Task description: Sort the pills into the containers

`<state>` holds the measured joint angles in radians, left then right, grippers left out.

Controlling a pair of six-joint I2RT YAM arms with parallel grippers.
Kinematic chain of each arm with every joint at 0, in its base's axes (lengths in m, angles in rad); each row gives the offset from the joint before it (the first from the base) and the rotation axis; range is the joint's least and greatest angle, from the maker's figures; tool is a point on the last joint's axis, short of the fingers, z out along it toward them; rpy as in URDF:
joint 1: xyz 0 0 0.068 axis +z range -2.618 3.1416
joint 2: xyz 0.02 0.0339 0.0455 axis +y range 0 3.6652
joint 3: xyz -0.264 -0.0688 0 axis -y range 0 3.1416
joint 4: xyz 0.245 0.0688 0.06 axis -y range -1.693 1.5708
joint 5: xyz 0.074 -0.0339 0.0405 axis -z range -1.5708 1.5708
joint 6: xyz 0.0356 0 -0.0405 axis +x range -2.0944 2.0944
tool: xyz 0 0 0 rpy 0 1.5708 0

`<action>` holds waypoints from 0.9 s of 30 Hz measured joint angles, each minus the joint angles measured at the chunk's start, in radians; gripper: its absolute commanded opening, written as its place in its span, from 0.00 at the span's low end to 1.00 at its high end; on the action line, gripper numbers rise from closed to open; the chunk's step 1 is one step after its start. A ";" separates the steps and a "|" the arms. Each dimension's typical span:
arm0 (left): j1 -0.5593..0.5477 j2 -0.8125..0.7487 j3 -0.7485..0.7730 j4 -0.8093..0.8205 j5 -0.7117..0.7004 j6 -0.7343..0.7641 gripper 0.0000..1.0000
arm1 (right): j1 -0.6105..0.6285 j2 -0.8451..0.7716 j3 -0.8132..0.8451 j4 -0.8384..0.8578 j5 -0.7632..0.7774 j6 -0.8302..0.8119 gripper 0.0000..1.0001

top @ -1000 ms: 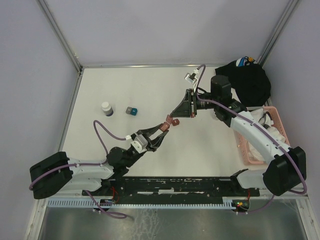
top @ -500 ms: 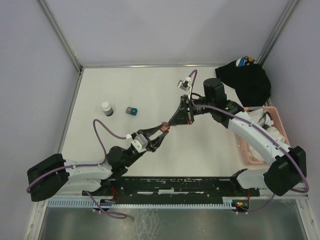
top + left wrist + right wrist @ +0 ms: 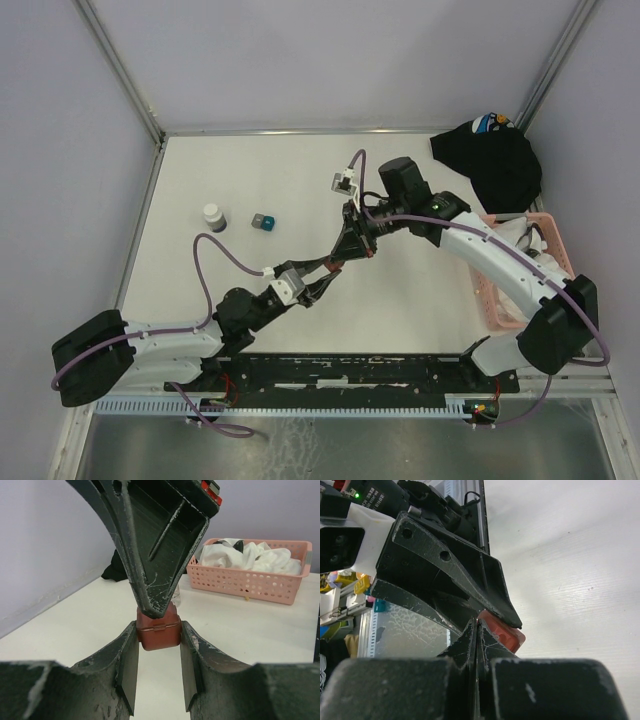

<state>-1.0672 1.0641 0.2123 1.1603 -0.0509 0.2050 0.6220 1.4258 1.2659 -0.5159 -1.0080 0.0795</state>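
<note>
My left gripper (image 3: 330,270) is shut on a small dark-red square box (image 3: 336,264) and holds it above the table. In the left wrist view the closed box (image 3: 159,626) sits between both fingers (image 3: 125,660). My right gripper (image 3: 345,254) is shut with nothing between its fingers, and its tip rests on top of the box (image 3: 506,636). It comes down from above in the left wrist view (image 3: 152,611) and fills the right wrist view's foreground (image 3: 477,626). No pills show. Something small and clear (image 3: 176,594) stands behind the box; I cannot tell if it is the vial.
A white-capped bottle (image 3: 212,217) and a small teal-and-grey block (image 3: 263,221) stand at the table's left. A pink slatted basket (image 3: 500,295) with white cloth (image 3: 250,555) sits at the right edge, and a black cloth (image 3: 490,160) lies at the back right.
My right gripper has swung left and down until its shut tip meets the box. The box showed as two red parts before; it now looks closed. My left arm has barely shifted.
</note>
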 measured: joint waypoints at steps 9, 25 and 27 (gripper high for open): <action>0.012 -0.002 0.000 -0.043 0.040 0.000 0.03 | 0.008 0.011 0.024 -0.090 0.045 -0.088 0.02; 0.018 -0.026 -0.005 -0.050 0.081 0.000 0.03 | 0.009 -0.023 0.026 -0.130 0.061 -0.133 0.02; 0.018 -0.026 -0.005 -0.050 0.084 0.000 0.03 | 0.010 -0.026 0.026 -0.130 0.064 -0.134 0.02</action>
<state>-1.0492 1.0386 0.2073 1.1099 0.0334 0.2054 0.6319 1.4002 1.2922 -0.6456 -0.9443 -0.0540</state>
